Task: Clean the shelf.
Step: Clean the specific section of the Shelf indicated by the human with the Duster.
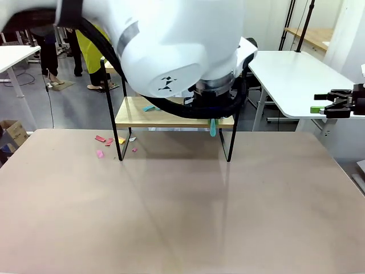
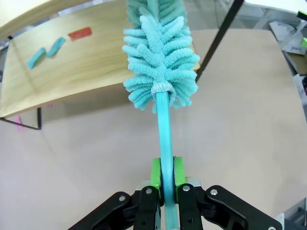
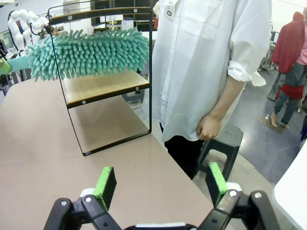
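The shelf [image 1: 171,119] stands at the table's far middle, its lower wooden board and black legs showing under my left arm [image 1: 171,45]. My left gripper [image 2: 166,171] is shut on the teal handle of a fluffy duster [image 2: 160,57], whose head lies over the shelf's lower board [image 2: 81,72]. On that board lie two teal scraps [image 2: 45,50] and a red scrap [image 2: 79,33]. The right wrist view shows the duster [image 3: 91,52] pushed between the two tiers of the shelf [image 3: 108,82]. My right gripper [image 3: 160,184] is open with nothing in it, off at the right [image 1: 332,104].
Pink and yellow scraps [image 1: 108,140] lie on the table by the shelf's left leg. A person in a white shirt [image 3: 206,72] stands at the far side beside a stool [image 3: 223,139]. White tables [image 1: 291,74] stand behind.
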`<state>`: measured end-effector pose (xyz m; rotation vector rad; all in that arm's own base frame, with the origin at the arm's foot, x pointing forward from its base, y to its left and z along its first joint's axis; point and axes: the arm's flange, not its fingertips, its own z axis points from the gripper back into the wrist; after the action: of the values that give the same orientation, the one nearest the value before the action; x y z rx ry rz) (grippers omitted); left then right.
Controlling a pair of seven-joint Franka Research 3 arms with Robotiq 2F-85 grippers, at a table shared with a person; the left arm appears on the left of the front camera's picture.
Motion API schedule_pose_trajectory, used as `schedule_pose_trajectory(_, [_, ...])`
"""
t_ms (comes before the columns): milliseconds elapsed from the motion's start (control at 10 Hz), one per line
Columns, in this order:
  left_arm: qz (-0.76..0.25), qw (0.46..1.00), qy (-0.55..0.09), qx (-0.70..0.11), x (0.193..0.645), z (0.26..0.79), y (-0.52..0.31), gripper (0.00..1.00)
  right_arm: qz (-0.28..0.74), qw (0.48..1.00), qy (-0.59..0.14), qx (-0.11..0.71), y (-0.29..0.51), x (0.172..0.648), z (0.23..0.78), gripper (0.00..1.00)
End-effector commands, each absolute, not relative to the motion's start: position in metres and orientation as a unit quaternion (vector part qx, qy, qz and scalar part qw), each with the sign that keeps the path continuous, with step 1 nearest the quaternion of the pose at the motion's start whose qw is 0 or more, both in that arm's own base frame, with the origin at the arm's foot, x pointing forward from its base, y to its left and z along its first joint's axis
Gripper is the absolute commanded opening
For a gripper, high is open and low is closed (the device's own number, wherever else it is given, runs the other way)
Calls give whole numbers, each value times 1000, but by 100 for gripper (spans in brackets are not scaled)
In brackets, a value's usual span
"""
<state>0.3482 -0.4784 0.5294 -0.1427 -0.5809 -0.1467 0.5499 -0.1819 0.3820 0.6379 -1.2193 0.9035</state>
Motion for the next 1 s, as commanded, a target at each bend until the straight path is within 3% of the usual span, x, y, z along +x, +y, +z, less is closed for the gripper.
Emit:
schedule_pose_trajectory(0, [-46,950,-301,-67,352,526,-498,13,403,683,-540,282,-181,551,386,100])
schedule_pose_trajectory(900, [-47,962,-264,-56,352,485,-518,13,403,683,-540,282,-181,551,386,100])
